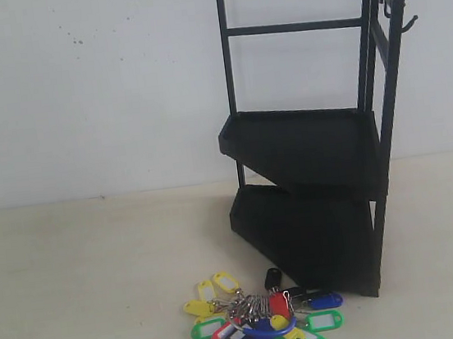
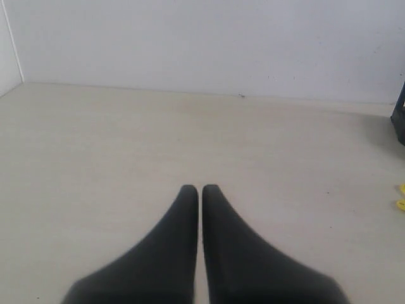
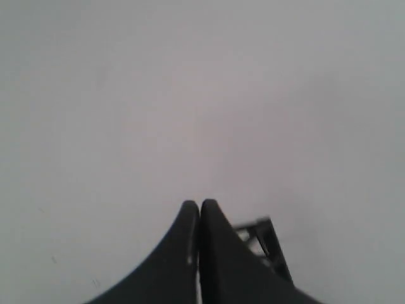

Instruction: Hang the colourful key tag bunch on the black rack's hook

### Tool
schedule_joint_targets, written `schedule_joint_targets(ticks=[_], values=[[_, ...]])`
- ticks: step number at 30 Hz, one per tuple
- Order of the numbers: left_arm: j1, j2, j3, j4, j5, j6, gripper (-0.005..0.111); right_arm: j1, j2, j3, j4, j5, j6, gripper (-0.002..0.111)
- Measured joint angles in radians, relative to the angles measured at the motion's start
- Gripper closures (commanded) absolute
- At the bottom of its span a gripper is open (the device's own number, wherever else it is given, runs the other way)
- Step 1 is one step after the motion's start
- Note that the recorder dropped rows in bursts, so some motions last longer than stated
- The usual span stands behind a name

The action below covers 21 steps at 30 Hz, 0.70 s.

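The colourful key tag bunch (image 1: pixel 257 315) lies on the table in front of the black rack (image 1: pixel 316 158), in the exterior view. The hook (image 1: pixel 408 25) juts from the rack's top right corner with an upturned tip. Neither gripper appears in the exterior view. My left gripper (image 2: pixel 200 189) is shut and empty above bare table; two yellow tags (image 2: pixel 400 196) peek in at that view's edge, beside a sliver of the rack (image 2: pixel 398 117). My right gripper (image 3: pixel 199 204) is shut with nothing in it, facing the white wall, with a corner of the rack (image 3: pixel 266 244) behind one finger.
A pale beige table (image 1: pixel 83 278) runs back to a white wall (image 1: pixel 92 87). The rack stands right of centre with two slanted trays. Open tabletop lies left of the rack and the tags.
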State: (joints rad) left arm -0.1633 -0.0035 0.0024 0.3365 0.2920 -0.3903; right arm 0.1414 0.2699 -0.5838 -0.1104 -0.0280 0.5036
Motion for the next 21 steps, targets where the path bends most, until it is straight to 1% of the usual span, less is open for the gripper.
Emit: schedule_joint_targets(ticks=[4, 7, 9, 11, 14, 21], values=[[0.0, 0.0, 0.0, 0.0, 0.0, 0.0, 0.102, 0.0, 0.175, -0.146, -0.003, 0.41, -0.053, 0.108], [0.0, 0.0, 0.0, 0.0, 0.0, 0.0, 0.102, 0.0, 0.305, -0.196, 0.047, 0.664, -0.096, 0.108], [0.0, 0.0, 0.0, 0.0, 0.0, 0.0, 0.102, 0.0, 0.375, -0.208, 0.103, 0.795, -0.18, 0.108], [0.0, 0.0, 0.0, 0.0, 0.0, 0.0, 0.102, 0.0, 0.445, -0.21, 0.192, 0.914, -0.303, 0.108], [0.0, 0.0, 0.0, 0.0, 0.0, 0.0, 0.102, 0.0, 0.531, -0.21, 0.362, 1.006, -0.504, 0.108], [0.0, 0.0, 0.0, 0.0, 0.0, 0.0, 0.102, 0.0, 0.723, -0.21, 0.869, 1.055, -1.013, 0.108]])
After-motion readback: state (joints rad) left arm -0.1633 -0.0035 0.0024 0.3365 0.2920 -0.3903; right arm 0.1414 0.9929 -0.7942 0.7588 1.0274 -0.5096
